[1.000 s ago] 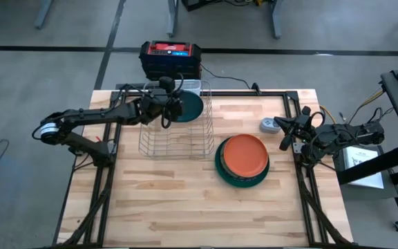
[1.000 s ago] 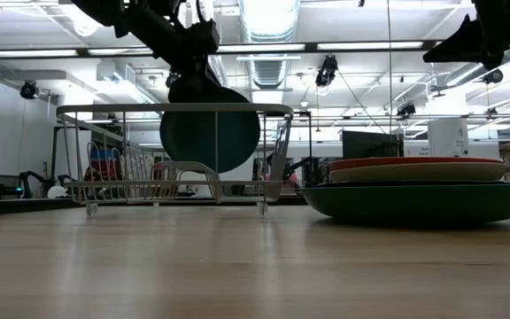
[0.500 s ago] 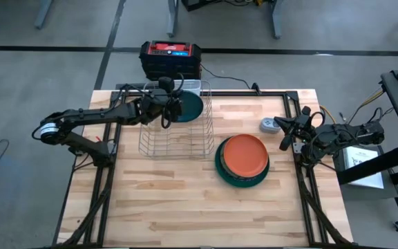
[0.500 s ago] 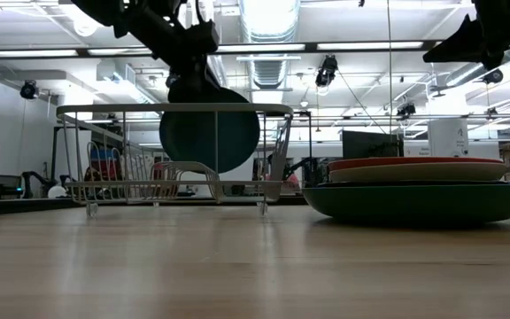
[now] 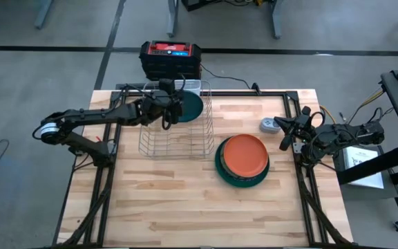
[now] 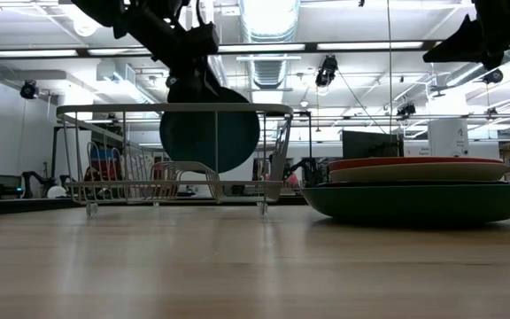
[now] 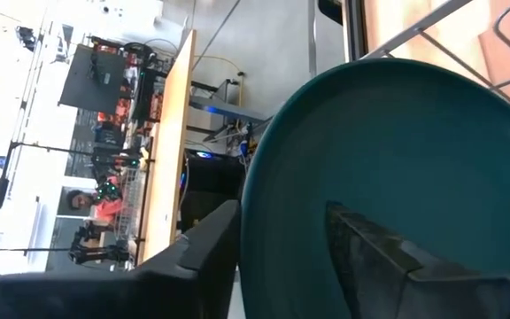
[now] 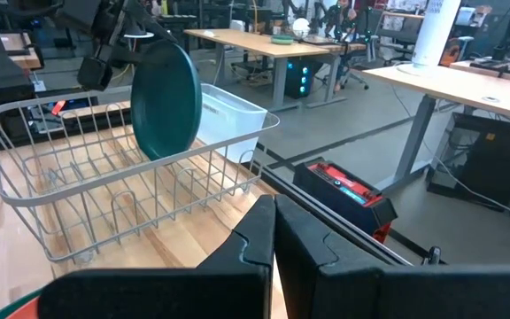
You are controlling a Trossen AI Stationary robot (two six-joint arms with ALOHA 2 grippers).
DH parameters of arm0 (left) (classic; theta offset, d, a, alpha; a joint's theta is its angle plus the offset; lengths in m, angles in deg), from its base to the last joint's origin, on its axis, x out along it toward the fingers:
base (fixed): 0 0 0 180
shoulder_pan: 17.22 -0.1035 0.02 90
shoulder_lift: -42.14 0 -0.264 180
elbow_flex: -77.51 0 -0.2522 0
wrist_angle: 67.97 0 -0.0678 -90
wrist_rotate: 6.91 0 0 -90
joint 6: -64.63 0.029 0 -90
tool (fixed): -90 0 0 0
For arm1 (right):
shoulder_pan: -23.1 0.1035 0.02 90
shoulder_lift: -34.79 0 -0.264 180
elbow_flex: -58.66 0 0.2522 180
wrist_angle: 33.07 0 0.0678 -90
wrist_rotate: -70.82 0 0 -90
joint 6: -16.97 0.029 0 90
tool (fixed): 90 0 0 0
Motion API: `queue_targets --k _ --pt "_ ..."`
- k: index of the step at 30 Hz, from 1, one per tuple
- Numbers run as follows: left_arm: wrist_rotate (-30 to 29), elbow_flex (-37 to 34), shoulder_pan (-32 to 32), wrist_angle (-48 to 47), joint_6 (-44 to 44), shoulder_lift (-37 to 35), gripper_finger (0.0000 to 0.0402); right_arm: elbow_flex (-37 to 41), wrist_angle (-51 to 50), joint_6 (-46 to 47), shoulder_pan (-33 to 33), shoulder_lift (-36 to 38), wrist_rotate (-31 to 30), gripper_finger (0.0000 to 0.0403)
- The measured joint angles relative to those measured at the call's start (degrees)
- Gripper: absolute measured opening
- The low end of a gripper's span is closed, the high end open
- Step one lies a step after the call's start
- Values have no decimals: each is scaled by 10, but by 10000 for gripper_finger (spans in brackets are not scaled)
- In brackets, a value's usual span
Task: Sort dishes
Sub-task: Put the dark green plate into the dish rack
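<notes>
A dark teal plate (image 5: 189,107) stands on edge at the far end of the silver wire rack (image 5: 175,144), its lower edge down among the rack's wires (image 8: 162,155). My left gripper (image 7: 277,221) is at the plate's top rim, open, one finger on each side of the rim (image 7: 251,190). An orange plate (image 5: 244,153) lies on a larger dark green plate (image 5: 228,174) right of the rack. My right gripper (image 5: 284,135) waits shut at the table's right edge, holding nothing. My left gripper reaches level from the table's left side, slanting a little downward, and straddles the teal plate's top rim (image 7: 248,213). One finger (image 7: 211,252) is behind the plate and one (image 7: 370,257) is over its face. Whether either finger touches the plate I cannot tell.
A small grey round device (image 5: 268,125) lies near the right gripper. A white tub (image 8: 228,115) sits at the rack's far end. A red-and-black box (image 5: 170,59) stands beyond the table's far edge. Bare wood stretches across the table's near half.
My left gripper's fingers have spread apart at the teal plate's top rim while the arm stayed in place. The plate still stands on edge in the rack.
</notes>
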Motion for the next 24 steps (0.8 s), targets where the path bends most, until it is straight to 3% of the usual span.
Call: queue_targets --k 6,11,15,24 --pt "-7 0 11 -7 0 0 174 0 0 0 0 0 0 0" --pt "-65 0 32 -22 0 0 173 0 0 0 0 0 0 0" --pt "-78 0 44 -31 0 -3 175 0 0 0 0 0 0 0" --pt "-116 3 49 -80 -61 -4 176 0 0 0 0 0 0 0"
